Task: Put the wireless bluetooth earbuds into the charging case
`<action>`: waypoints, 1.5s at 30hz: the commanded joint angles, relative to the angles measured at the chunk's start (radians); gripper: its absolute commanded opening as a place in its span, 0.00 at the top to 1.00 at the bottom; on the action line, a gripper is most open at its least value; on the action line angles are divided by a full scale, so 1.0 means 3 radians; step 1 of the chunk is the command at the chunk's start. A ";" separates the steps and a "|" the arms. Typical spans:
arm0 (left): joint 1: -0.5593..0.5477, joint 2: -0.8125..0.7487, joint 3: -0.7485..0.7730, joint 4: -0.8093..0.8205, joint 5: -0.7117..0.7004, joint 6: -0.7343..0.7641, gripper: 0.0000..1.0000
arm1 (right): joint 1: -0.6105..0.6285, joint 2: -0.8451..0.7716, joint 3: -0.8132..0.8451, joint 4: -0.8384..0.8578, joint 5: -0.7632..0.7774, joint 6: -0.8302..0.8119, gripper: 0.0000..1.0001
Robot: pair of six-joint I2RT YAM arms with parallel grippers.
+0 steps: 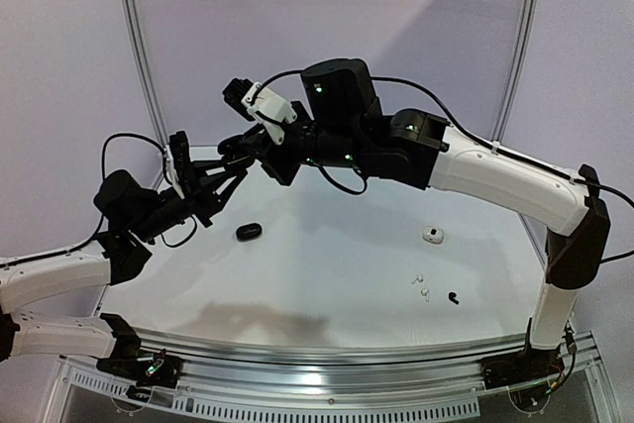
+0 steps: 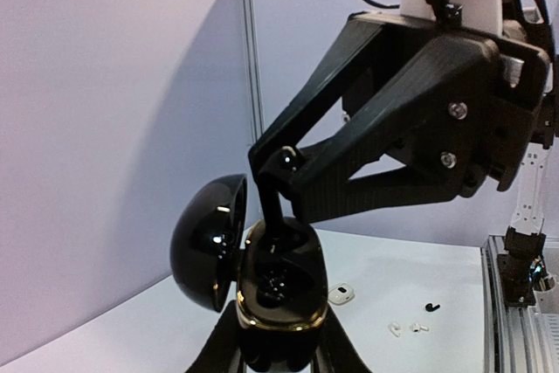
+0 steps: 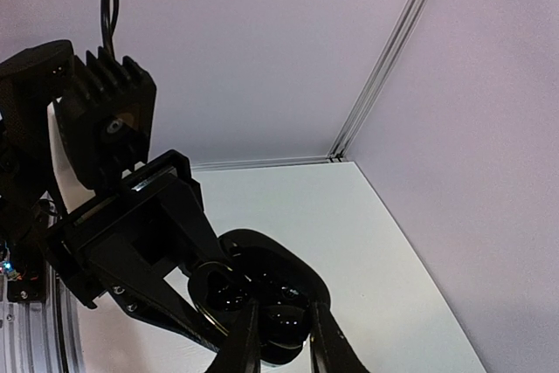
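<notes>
My left gripper [image 2: 278,325] is shut on an open black charging case [image 2: 279,281] with a gold rim, held up above the table, its lid [image 2: 208,242] swung left. Glossy black shapes sit in its wells. My right gripper [image 3: 286,307] reaches into the case from above, with its fingers [image 2: 271,203] at the opening. They stand a narrow gap apart with something glossy black between them; I cannot tell whether it is a held earbud. Both grippers meet at the table's back left [image 1: 230,167]. Two white earbuds [image 1: 421,286] and one black earbud [image 1: 454,297] lie loose at the front right.
A closed black case [image 1: 248,232] lies on the white table [image 1: 327,274] left of centre. A small white case [image 1: 432,236] sits at the right, also visible in the left wrist view [image 2: 340,293]. A metal rail [image 1: 327,356] runs along the near edge.
</notes>
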 commanded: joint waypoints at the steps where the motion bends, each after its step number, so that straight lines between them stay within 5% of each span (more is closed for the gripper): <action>1: -0.0039 -0.0046 -0.0002 0.0221 0.0040 0.0024 1.00 | -0.0019 0.0114 0.0039 -0.0188 0.0115 0.0030 0.82; 45: -0.0039 -0.0007 0.0033 0.0168 0.0102 -0.0008 1.00 | -0.0018 0.0230 0.0290 -0.0315 0.0009 0.0036 0.78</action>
